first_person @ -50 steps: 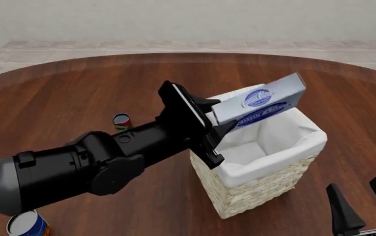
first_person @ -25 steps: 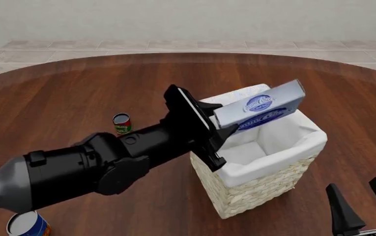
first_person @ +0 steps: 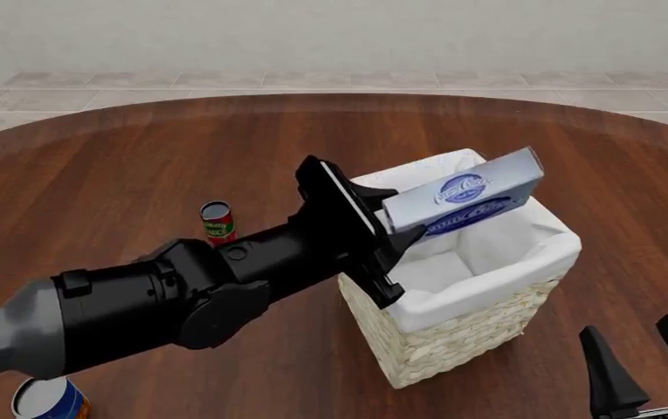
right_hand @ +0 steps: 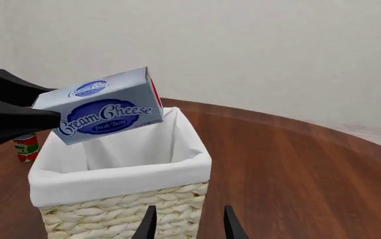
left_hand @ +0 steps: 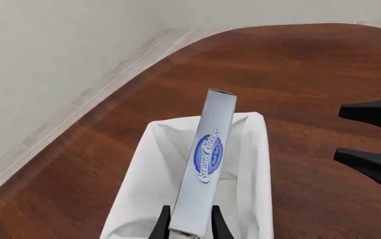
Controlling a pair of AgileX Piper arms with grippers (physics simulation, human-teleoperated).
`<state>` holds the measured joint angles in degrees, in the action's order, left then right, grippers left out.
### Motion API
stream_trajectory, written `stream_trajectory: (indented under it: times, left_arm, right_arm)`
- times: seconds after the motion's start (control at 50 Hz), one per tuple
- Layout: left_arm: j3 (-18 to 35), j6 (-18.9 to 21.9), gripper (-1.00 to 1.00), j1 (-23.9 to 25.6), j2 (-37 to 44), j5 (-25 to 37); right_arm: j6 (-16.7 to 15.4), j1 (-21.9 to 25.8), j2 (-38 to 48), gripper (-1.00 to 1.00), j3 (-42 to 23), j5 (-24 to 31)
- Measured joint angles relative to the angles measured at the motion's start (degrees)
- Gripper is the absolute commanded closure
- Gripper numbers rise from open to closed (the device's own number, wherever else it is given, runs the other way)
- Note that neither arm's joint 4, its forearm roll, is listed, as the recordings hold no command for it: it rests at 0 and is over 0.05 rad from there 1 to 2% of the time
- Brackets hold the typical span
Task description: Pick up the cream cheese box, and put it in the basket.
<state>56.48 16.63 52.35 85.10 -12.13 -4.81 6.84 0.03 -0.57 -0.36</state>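
Observation:
The cream cheese box, pale blue-white with dark blue oval logos, is tilted in the air just above the open top of the basket. My left gripper is shut on the box's near end. The box also shows in the left wrist view, over the basket's white lining, and in the right wrist view, above the basket's rim. My right gripper is open and empty, low at the front right beside the basket. The basket's inside looks empty.
A small red-and-green can stands on the wooden table left of the basket, behind my left arm. A blue-and-orange can stands at the front left edge. My left arm crosses the table's left half.
My left gripper has carried the box a little lower and to the right, closer over the basket's opening. The right arm has not moved.

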Motion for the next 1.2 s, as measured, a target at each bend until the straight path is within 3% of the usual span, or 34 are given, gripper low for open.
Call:
stream_trajectory:
  times: [1.2]
  left_arm:
    - [-0.8, -0.9, 1.00, 0.3, 2.0, -1.5]
  right_arm:
    - [0.1, -0.2, 0.0, -1.00, -0.1, 0.0]
